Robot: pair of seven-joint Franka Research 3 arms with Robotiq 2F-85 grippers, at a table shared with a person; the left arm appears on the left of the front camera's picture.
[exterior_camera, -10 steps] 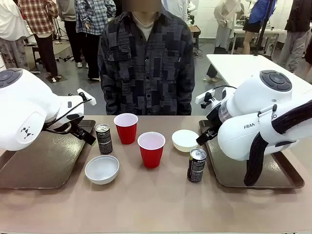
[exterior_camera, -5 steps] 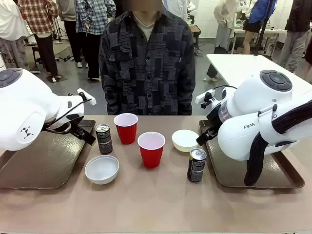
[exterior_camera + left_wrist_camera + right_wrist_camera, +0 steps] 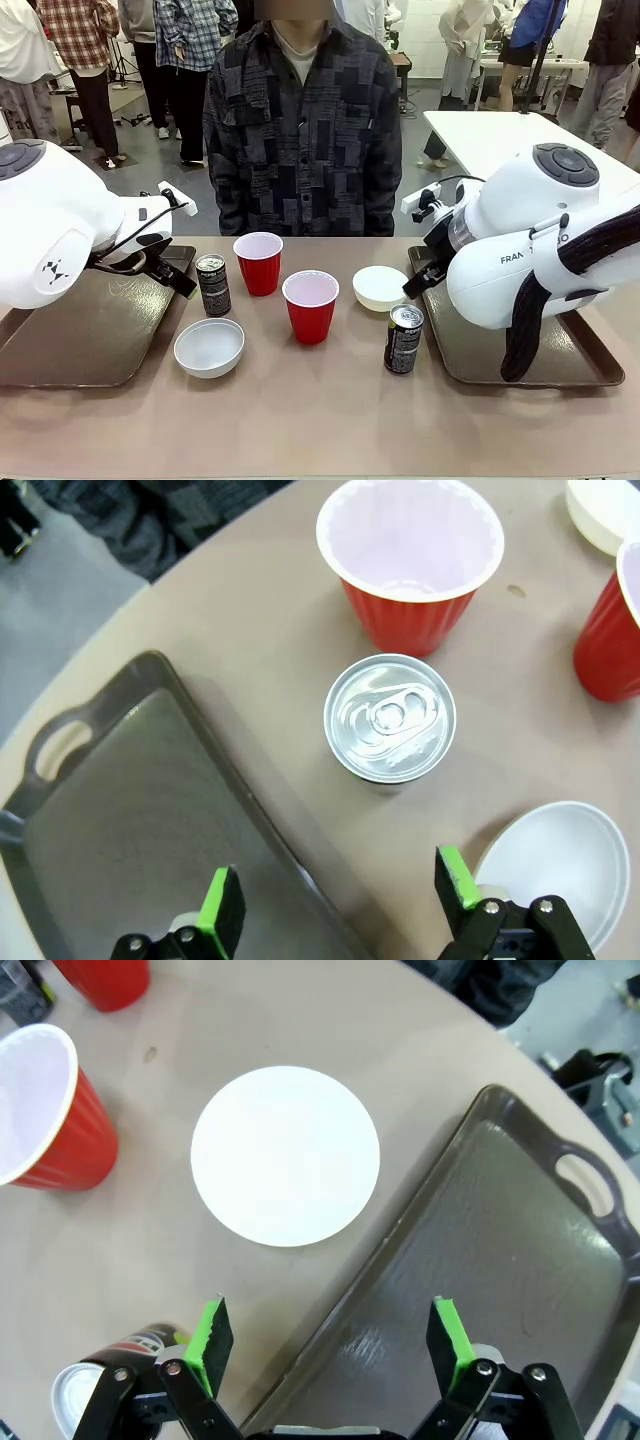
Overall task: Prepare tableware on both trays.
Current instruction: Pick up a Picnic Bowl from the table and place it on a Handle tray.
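Far left on the desk (image 3: 320,420): left tray (image 3: 90,330), lying flat. Above its 3 o'clock edge, left pincer (image 3: 337,895), jaws spread wide apart, holding nothing, one jaw over the tray floor and the other over the desk. Just off that tray edge toward 3 o'clock: left can (image 3: 213,285), upright, pull tab on top, at 12 o'clock from the pincer in the left wrist view. At 6 o'clock of the left can: near bowl (image 3: 209,347), mouth up, apart from it. At 2 o'clock of the left can: far cup (image 3: 259,263), mouth up, near but not touching.

Toward 4 o'clock from the far cup: near cup (image 3: 311,306), mouth up, about mid-desk. At 2 o'clock of the near cup: far bowl (image 3: 380,287), just beside the right tray's 9 o'clock edge. At 6 o'clock of the far bowl: right can (image 3: 403,339), upright, just beside the same edge. Over that edge, right pincer (image 3: 330,1345), jaws wide apart, gripping nothing, with the far bowl at 11 o'clock ahead of it in the right wrist view.

Far right: right tray (image 3: 520,360), flat on the desk, partly hidden by the right arm (image 3: 520,250). Beyond the desk at 12 o'clock, standing: person (image 3: 300,130) in a dark patterned shirt.
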